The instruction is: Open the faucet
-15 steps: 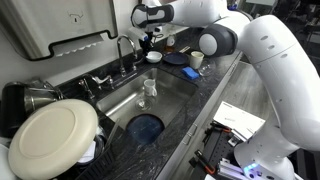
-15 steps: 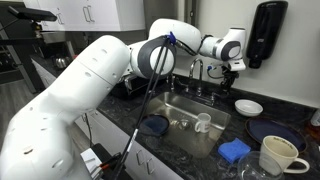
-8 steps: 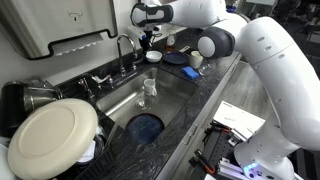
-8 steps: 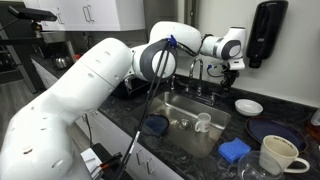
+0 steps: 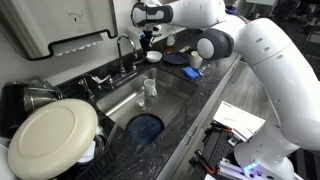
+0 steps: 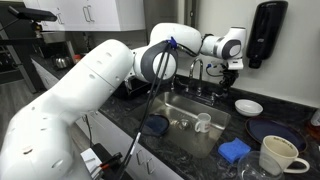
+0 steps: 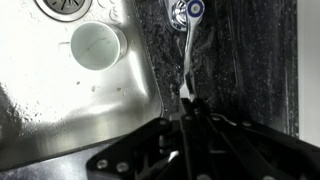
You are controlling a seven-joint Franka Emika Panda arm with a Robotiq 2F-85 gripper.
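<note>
The slim chrome faucet lever [image 7: 188, 55] stretches toward twelve o'clock from the jaws (clenched or released, I cannot tell).

In the wrist view the tool [image 7: 188, 102] is a dark blur; whether it clasps the faucet [image 7: 188, 50] cannot be told.

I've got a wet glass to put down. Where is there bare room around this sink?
Free: sink floor beside the blue dish and white mug; granite strip between sink and papers. Crowded: around the white bowl, dark plate and mug, and the faucet's lever at the end effector.
</note>
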